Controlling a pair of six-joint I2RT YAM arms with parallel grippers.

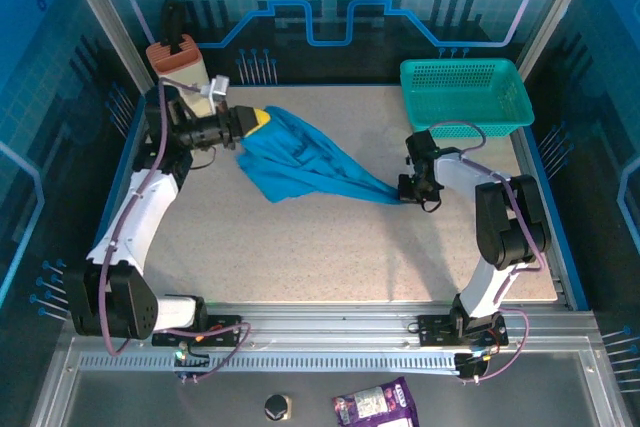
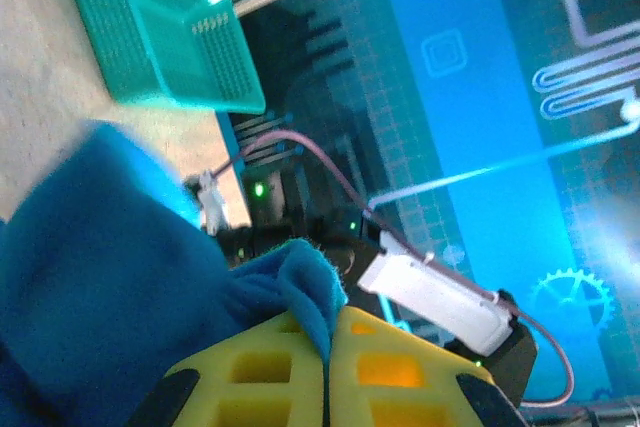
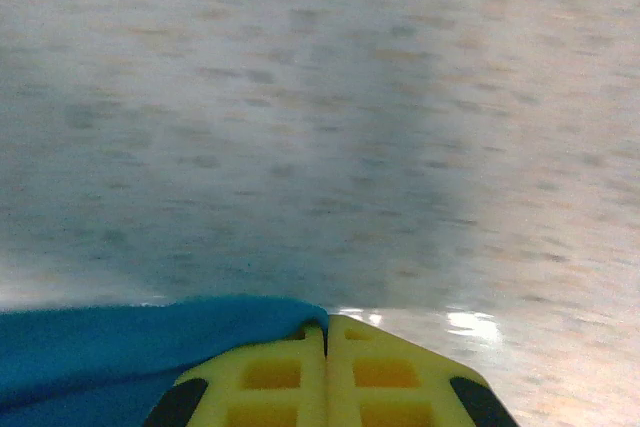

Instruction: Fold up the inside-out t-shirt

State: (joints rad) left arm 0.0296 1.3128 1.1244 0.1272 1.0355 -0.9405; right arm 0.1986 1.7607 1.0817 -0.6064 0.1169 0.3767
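- One speckled table [image 1: 330, 247] carries everything, with both arm bases bolted along its near edge.
- The inside-out t-shirt [image 1: 305, 162] is drawn out as a bunched, twisted band across the far half of the table. It is broad towards the far-left corner and tapers to a point towards the right edge. It looks soft, light and limp, so it will probably sag and crease wherever nothing supports it. A hem, shoulder seam or corner seems the surest place to pinch, since thick bunches could slip.
- A teal mesh basket [image 1: 465, 92] stands in the far-right corner, apart from the cloth.
- The left gripper [image 1: 258, 122] is clamped on the shirt's broad end, with a tuft of blue cloth squeezed between its yellow fingers [image 2: 270, 372].
- The right gripper [image 1: 405, 187] is closed on the narrow end, low over the table.
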